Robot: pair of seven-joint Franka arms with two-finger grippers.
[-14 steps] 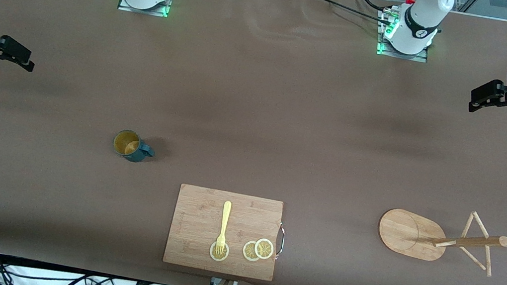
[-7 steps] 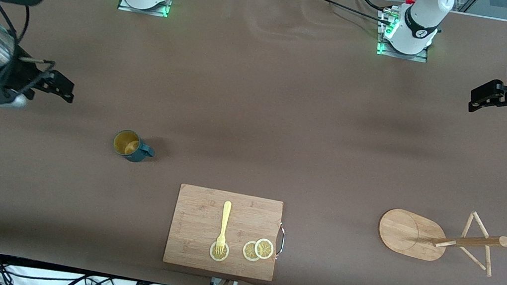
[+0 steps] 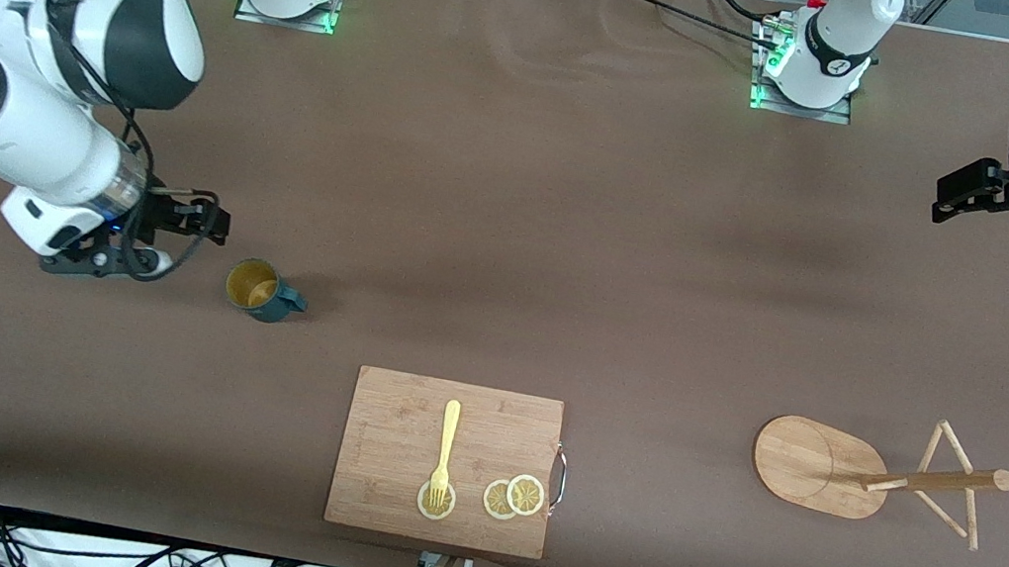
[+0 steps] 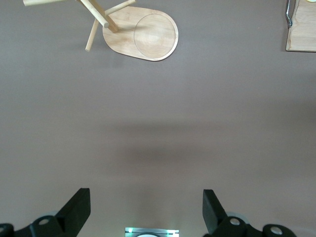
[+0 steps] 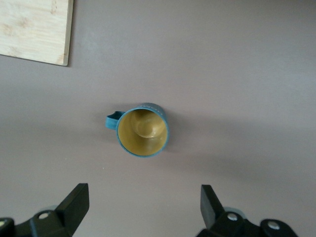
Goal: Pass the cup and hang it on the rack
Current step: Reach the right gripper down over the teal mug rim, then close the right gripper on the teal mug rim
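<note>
Mostly bare brown tabletop point(image 3: 513, 225) (cables point(image 3: 124, 557) alongside)

Two white Franka arms point(image 3: 58, 127) with black joint bands stood on metal base plates point(image 3: 284, 16) lit green, black cables trailing from their mounts; each carried a black two-finger gripper point(image 3: 194, 222) with angular black fingers point(image 5: 74, 205).

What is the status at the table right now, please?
Right claw open, on its way down to the cup, not touching. Left claw open, waiting at its end. Cup upright, rack bare. Nothing in the way.
</note>
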